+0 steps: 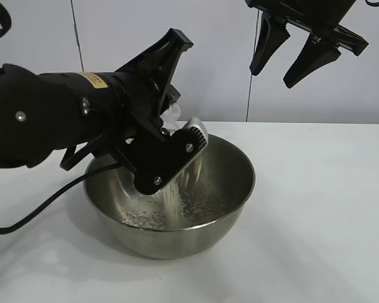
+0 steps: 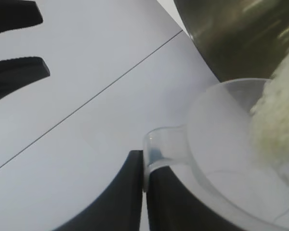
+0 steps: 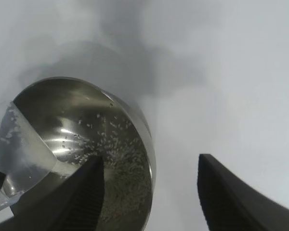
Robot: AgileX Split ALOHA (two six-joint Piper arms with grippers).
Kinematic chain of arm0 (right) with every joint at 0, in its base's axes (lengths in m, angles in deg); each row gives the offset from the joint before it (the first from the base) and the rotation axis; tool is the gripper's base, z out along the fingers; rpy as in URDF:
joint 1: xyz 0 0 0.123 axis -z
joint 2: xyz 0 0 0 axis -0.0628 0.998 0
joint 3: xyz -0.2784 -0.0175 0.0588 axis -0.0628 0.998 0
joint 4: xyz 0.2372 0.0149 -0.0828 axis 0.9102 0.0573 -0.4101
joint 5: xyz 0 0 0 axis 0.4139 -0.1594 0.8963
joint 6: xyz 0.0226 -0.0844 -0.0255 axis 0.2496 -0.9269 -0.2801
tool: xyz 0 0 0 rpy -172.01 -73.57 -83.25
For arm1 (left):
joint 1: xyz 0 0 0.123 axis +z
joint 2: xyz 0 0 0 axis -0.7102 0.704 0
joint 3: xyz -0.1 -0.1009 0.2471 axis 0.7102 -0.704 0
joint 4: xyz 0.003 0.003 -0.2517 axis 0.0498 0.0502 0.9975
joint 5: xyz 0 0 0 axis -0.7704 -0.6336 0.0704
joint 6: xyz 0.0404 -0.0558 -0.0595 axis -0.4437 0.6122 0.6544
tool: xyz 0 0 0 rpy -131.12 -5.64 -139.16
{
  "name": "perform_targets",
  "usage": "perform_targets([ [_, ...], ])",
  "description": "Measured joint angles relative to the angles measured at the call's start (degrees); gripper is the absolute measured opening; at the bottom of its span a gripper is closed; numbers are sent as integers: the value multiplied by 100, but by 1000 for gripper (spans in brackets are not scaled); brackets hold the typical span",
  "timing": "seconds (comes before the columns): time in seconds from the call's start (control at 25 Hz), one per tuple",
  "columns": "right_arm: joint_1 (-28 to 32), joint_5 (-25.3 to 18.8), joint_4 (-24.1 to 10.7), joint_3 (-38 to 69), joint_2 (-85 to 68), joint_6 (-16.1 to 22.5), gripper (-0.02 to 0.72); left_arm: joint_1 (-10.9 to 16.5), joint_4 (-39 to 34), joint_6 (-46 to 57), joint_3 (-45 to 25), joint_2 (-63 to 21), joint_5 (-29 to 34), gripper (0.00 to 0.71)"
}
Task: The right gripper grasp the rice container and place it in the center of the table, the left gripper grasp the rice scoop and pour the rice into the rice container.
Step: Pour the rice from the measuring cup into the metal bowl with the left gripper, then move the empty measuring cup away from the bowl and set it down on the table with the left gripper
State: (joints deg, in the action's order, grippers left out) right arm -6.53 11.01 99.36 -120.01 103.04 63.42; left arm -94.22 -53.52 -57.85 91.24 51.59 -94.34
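The steel rice container (image 1: 177, 218) stands on the white table (image 1: 328, 208), mid-left. My left gripper (image 1: 177, 142) is shut on the handle of the translucent rice scoop (image 1: 192, 129) and holds it tipped over the container's rim. Rice (image 1: 174, 196) streams down into the container and grains lie on its bottom. In the left wrist view the fingers (image 2: 115, 202) pinch the scoop's handle (image 2: 156, 149), with rice (image 2: 279, 115) sliding out. My right gripper (image 1: 290, 60) hangs open and empty, high above the table at the back right. The right wrist view shows the container (image 3: 130, 168) and the scoop (image 3: 14, 149) over it.
A black cable (image 1: 38, 208) trails from the left arm across the table's left side. A pale wall stands behind the table. The table to the right of the container is bare.
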Motion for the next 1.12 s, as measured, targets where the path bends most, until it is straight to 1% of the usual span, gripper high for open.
perform_targets([
  [0.24, 0, 6, 0, 0, 0, 0, 399, 0, 149, -91, 4, 0, -64, 8],
  [0.4, 0, 6, -5, 0, 0, 0, 399, 0, 753, 257, 178, 0, -383, 8],
  [0.44, 0, 1, -5, 0, 0, -4, 399, 0, 993, 526, 240, -16, -503, 8],
  [0.48, 0, 1, -5, 0, 0, -4, 399, 0, 1411, 886, 336, -60, -568, 8],
  [0.6, 0, 1, -5, 0, 0, -10, 399, 0, 2444, 2154, 510, -432, -567, 8],
  [0.68, 0, 1, -5, 0, 0, -23, 399, 0, 2889, 2959, 537, -765, -466, 8],
  [0.8, 0, -8, 4, 0, 0, -23, 399, 21, 3134, 4273, 537, -1282, -108, 8],
  [0.92, 0, -71, 11, 0, 0, -25, 399, 134, 3223, 5452, 537, -1733, 310, 8],
  [1.0, 0, -83, 17, 0, 0, -25, 399, 317, 3287, 6240, 537, -1991, 636, 8],
  [1.12, 0, -83, 33, 0, 0, -38, 399, 690, 3305, 7485, 537, -2361, 1275, 8],
])
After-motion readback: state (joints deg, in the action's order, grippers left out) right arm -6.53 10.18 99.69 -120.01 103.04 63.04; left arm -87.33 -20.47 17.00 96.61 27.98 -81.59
